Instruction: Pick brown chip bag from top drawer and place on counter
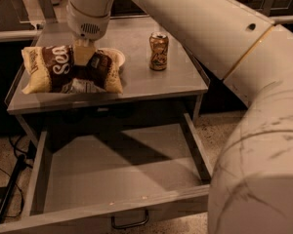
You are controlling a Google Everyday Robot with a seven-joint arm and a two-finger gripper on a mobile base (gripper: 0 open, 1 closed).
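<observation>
Bench [156, 84], upper frame: chip bag [58, 74] upper left, held just above it; tool [84, 56] pinching bag's middle. Can [158, 51] to its right. Drawer [122, 174] open below. Step: placing. Next, prob.: release, lift clear.

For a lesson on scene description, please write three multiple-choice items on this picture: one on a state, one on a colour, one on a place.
1. The top drawer is: A) shut B) pulled open C) taken out
2. The can on the counter is: A) brown B) blue C) green
3. Where is the brown chip bag? A) in the top drawer B) on the floor C) at the counter's left side, under the gripper

Answers: 1 B, its bare bottom shows; 2 A, its label is brown; 3 C, the gripper is directly above the bag.
</observation>
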